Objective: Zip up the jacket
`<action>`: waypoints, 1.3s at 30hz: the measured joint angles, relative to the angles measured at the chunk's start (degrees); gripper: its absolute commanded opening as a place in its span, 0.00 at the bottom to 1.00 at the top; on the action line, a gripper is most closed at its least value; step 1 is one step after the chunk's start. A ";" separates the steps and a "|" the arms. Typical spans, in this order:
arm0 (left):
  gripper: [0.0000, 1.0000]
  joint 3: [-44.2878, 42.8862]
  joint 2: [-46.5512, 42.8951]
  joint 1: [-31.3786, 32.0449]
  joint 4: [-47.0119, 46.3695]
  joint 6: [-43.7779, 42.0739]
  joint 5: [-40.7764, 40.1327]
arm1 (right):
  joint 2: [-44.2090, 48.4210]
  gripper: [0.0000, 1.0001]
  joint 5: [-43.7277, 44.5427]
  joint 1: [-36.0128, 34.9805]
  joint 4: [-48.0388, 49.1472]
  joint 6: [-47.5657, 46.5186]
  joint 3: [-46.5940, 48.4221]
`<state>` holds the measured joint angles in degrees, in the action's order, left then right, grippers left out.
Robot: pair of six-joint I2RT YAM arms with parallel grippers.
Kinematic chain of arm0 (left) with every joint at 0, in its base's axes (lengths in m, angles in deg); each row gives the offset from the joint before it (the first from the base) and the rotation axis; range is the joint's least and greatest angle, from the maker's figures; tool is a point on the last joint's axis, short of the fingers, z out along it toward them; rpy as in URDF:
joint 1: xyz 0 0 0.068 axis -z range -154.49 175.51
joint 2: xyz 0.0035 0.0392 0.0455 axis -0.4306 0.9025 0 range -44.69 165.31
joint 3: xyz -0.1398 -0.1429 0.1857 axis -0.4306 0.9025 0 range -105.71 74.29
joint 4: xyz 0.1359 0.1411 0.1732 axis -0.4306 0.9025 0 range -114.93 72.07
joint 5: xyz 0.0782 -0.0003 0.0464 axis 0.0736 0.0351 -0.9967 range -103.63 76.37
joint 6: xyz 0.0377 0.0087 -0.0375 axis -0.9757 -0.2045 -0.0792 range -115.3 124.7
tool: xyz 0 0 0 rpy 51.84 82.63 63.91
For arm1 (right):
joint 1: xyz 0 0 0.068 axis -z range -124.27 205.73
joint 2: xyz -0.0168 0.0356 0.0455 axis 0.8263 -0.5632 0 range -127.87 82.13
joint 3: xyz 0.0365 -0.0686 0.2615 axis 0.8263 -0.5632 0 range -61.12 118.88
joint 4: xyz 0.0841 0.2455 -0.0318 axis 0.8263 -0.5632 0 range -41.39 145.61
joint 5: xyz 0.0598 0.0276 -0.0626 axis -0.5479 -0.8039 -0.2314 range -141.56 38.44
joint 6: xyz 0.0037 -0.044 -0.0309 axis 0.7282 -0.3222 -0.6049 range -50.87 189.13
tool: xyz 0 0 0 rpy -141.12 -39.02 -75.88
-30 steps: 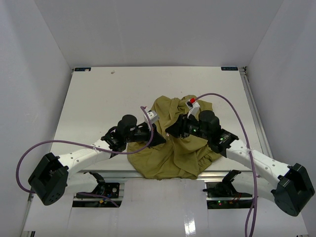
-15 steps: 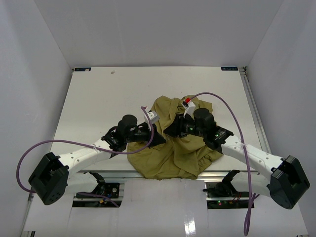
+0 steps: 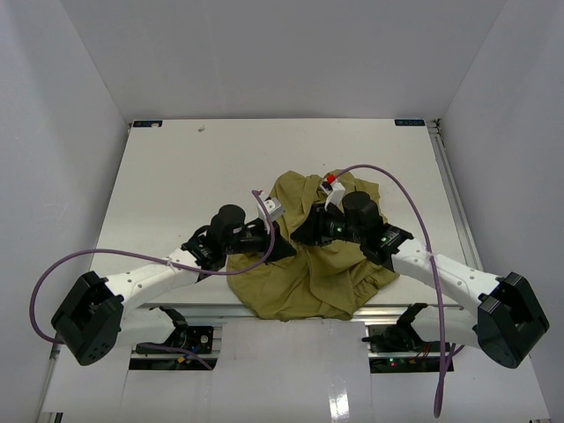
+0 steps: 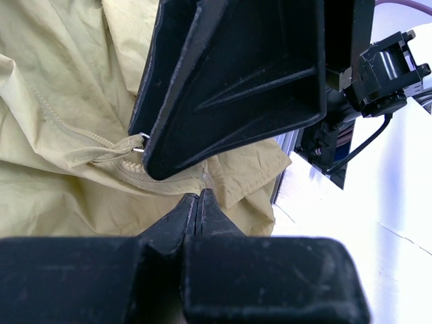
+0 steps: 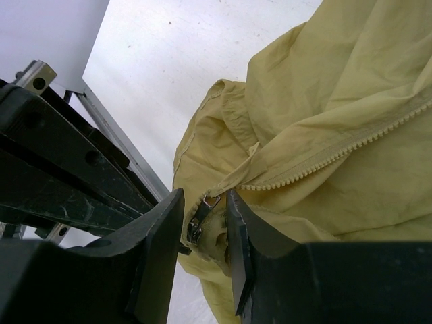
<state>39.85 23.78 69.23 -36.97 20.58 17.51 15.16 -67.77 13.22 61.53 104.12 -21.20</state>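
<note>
The olive-yellow jacket (image 3: 310, 275) lies bunched at the table's near edge between my two arms. My left gripper (image 3: 285, 250) is shut, its tips pinching the jacket's hem (image 4: 202, 177) just below the zipper's lower end. My right gripper (image 3: 300, 236) is slightly open right beside it. The metal zipper pull (image 5: 202, 214) hangs in the gap between its fingers (image 5: 165, 223). A line of zipper teeth (image 5: 337, 152) runs up and to the right from the pull. In the left wrist view, the right gripper's black finger (image 4: 236, 74) fills the top and touches the zipper end (image 4: 135, 145).
The white table (image 3: 194, 176) stretches behind and to the left of the jacket. Its metal front rail (image 3: 264, 313) runs under the jacket's lower folds. A purple cable (image 3: 401, 189) arcs over the right arm. White walls close in three sides.
My right arm has shifted a little to the left, bringing its gripper closer to the left gripper at the zipper. The left arm and the jacket have stayed put.
</note>
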 measured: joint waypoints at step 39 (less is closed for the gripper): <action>0.00 0.00 0.11 0.00 -2.39 -0.44 0.01 | 14.31 0.08 6.47 -0.69 7.91 -5.43 -9.03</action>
<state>39.85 23.89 69.23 -39.36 20.14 17.52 29.47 -61.29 12.54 69.44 98.69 -30.23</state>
